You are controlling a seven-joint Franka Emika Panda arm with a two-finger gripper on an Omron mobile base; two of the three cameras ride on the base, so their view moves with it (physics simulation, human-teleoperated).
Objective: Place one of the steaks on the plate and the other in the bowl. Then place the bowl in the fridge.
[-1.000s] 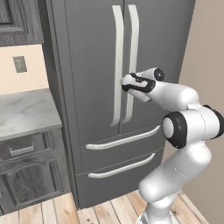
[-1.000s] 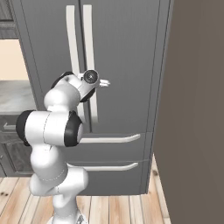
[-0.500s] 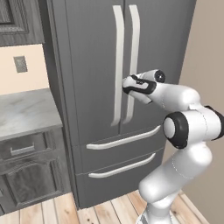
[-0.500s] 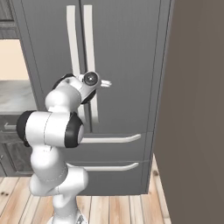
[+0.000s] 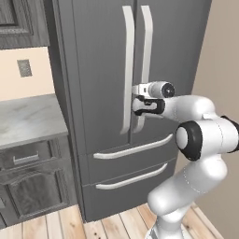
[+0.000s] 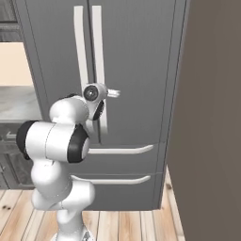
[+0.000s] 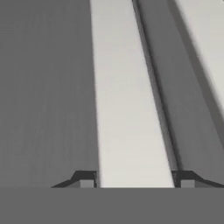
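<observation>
Grey counter (image 5: pixel 28 119) left of shut fridge (image 5: pixel 102 70), gripper (image 7: pixel 135 183) fingers spread astride its right-door handle (image 7: pixel 127 109)

The arm (image 5: pixel 200 135) reaches forward, jaws seemingly parted around a handle (image 7: pixel 131 109).

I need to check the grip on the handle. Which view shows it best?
Hand view: the handle runs between both fingertips. Left base view shows the gripper at that handle from the side; in the right base view the arm partly hides it.
</observation>
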